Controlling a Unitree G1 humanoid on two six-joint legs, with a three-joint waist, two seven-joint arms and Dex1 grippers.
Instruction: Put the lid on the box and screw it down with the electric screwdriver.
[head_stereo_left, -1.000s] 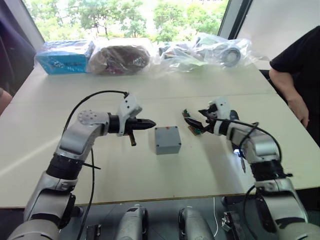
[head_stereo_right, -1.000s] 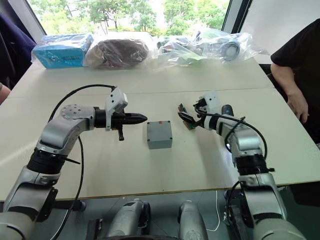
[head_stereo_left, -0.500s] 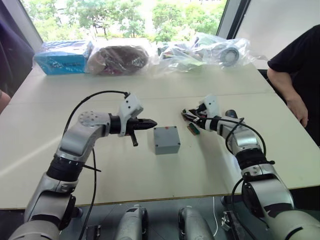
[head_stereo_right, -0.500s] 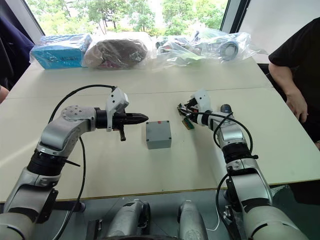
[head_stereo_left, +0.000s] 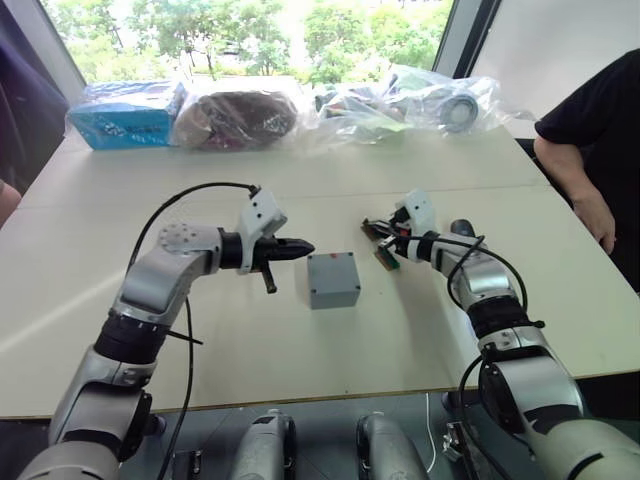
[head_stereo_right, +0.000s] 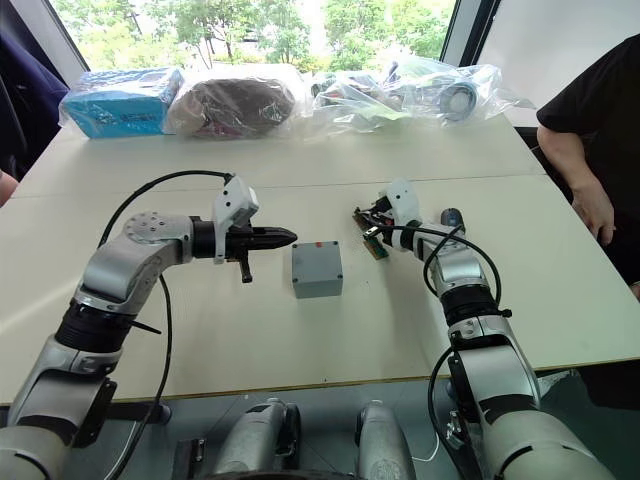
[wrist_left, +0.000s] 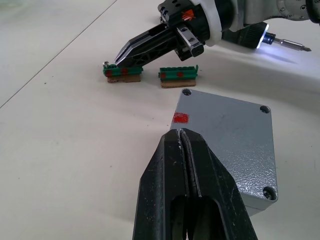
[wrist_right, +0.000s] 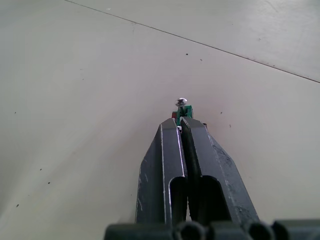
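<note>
At table centre in the left eye view, the lid (head_stereo_left: 333, 268) sits seated on the box (head_stereo_left: 334, 289), red mark toward twelve o'clock. The left gripper (head_stereo_left: 300, 247) hovers at the box's nine o'clock with its jaws pressed together and empty. The right gripper (head_stereo_left: 372, 229) lies at the box's one o'clock, tips over the green connector blocks (head_stereo_left: 385, 259); from here I cannot tell its jaw state. The electric screwdriver (head_stereo_left: 461, 229) lies on the table just past that arm, at about three o'clock from the box.

The right eye view gives the same layout. A person's arm (head_stereo_right: 590, 190) rests at the table's three o'clock edge.

The left wrist view adds what the head cannot: four corner holes in the lid, apparently without screws, two separate green blocks, and the screwdriver's lit tip and bit beyond the right gripper.

The right wrist view shows the right gripper's jaws closed, gripping nothing, their tips touching a green block that carries a small upright screw (wrist_right: 181, 102).

Risks, as I judge them: closed tips could nudge the block and tip the screw off, and a loose screw would roll away. The unfastened lid could also slide if the left gripper brushes it. The screwdriver lies close to the right arm and could be knocked.
</note>
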